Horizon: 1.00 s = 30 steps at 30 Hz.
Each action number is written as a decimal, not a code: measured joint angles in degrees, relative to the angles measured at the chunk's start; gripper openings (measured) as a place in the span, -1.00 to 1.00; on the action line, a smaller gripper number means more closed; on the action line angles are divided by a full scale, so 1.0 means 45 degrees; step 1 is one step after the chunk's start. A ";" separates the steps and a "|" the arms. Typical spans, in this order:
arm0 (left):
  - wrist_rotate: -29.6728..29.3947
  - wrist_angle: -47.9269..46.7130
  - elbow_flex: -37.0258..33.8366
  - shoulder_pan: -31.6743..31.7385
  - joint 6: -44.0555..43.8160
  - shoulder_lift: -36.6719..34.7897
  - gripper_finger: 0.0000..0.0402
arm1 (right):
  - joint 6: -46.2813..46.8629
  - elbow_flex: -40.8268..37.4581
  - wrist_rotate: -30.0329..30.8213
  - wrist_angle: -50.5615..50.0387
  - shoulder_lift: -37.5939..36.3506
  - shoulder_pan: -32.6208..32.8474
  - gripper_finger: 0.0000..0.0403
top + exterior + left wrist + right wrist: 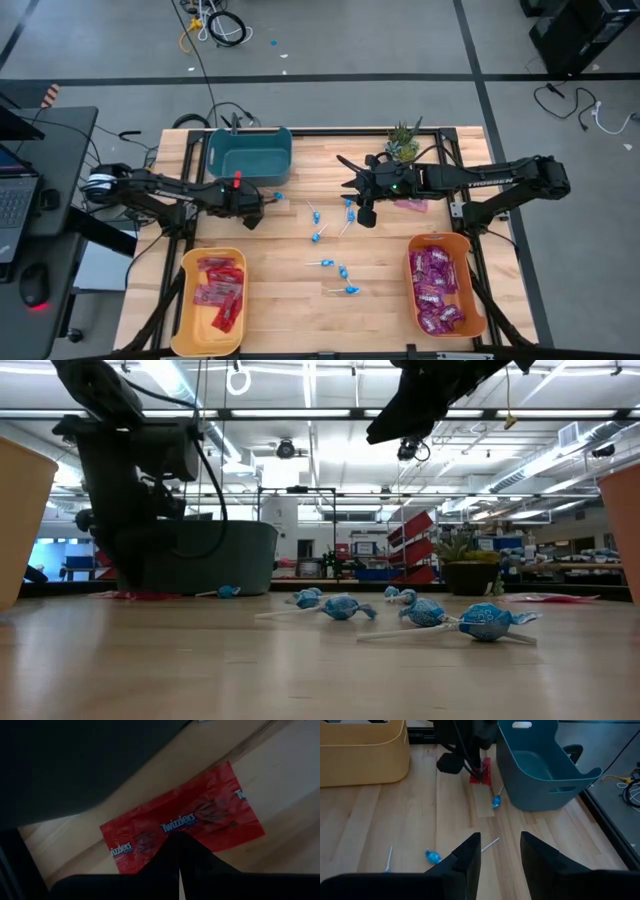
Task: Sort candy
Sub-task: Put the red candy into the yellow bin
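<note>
A flat red packet [185, 822] lies on the table in front of the teal bin [250, 150], under my left gripper [179, 836], which is shut and slants down onto it. Several blue lollipops [320, 235] on white sticks lie scattered mid-table. More red packets [220, 290] fill the yellow bin [185, 300], and purple packets [437, 285] fill the orange bin [412, 290]. My right gripper [500, 855] hangs open above the table's middle with nothing between its fingers. Another reddish packet [410, 205] lies below the right arm. My left gripper sets its shut fingertips on the red packet's middle, beside one long edge [172, 831]. It comes from above, slanting down. The packet lies flat on the table. Whether the tips pinch any of the wrapper, I cannot tell.
A small potted plant [403, 145] stands at the far edge beside the right arm. The teal bin stands close behind my left gripper. One lollipop [496, 801] lies right by that bin's wall. Bare wood lies between the yellow and orange bins at the near edge.
</note>
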 joint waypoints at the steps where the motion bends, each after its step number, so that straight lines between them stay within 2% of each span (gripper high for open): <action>1: 0.0004 0.0013 0.0000 0.0000 -0.0003 0.0051 -1.00 | 0.0001 0.0000 0.0000 -0.0001 0.0000 0.0000 -0.38; 11: -0.0221 0.0857 0.0000 0.0000 0.0366 0.0143 -1.00 | 0.0008 0.0000 -0.0001 0.0092 0.0000 0.0000 -0.38; 22: -0.0407 0.1186 0.0049 -0.0015 0.0363 0.1051 -1.00 | 0.0053 0.0000 -0.0005 0.0092 0.0005 0.0000 -0.38; 30: 0.0489 0.2138 0.0051 -0.0251 0.0406 0.1058 -1.00 | 0.0053 0.0000 -0.0005 0.0167 0.0005 0.0000 -0.38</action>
